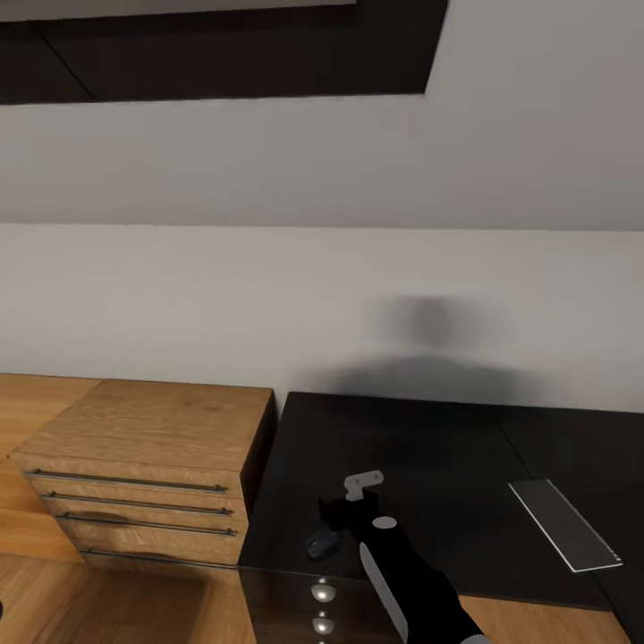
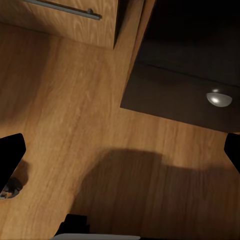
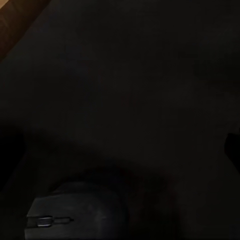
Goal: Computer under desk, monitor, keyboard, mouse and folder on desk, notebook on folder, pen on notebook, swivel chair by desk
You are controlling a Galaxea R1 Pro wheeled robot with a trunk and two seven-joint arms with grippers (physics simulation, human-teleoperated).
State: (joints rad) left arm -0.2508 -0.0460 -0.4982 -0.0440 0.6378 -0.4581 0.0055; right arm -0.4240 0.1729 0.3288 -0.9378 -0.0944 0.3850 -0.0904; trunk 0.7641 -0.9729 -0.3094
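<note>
The black desk (image 1: 411, 447) fills the lower middle and right of the head view. A small dark grey mouse (image 1: 322, 543) lies on it near its front left corner. My right gripper (image 1: 334, 517) hovers just beside and above the mouse. In the right wrist view the mouse (image 3: 75, 215) rests on the dark desk top (image 3: 130, 75) close under the gripper (image 3: 120, 150), whose fingers stand wide apart, open. A slim flat grey slab, apparently the keyboard (image 1: 565, 524), lies at the desk's right. My left gripper (image 2: 120, 152) is open over the floor.
A light wooden dresser (image 1: 152, 438) with long bar handles stands against the desk's left end. The black drawer unit (image 2: 180, 95) with round silver knobs (image 1: 322, 591) sits under the desk's front. The sloped pale wall rises behind. Wood plank floor (image 2: 75, 125) lies below.
</note>
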